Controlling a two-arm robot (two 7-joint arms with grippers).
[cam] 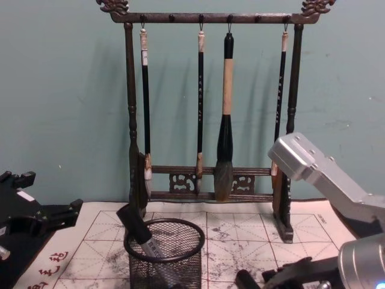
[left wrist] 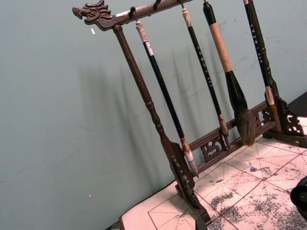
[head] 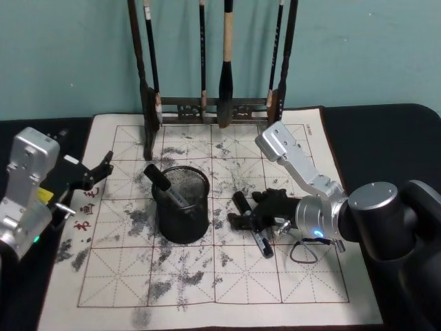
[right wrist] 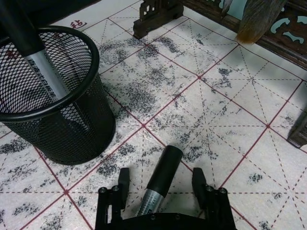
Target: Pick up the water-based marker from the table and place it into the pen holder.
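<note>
Fingers [right wrist: 123,184] of the right hand [right wrist: 161,176] stand open on either side of the water-based marker [right wrist: 165,167], which lies flat on the ink-stained mat [right wrist: 216,120] near the pen holder [right wrist: 72,132], where a second marker [right wrist: 36,57] leans, while the left hand [head: 86,181] hangs parked over the mat's left edge.

A calligraphy practice corner: a carved wooden brush rack [cam: 180,18] stands on an ink-stained, red-gridded mat [head: 303,276] spread over a black bench [head: 386,121], against a plain teal wall [head: 358,48].
</note>
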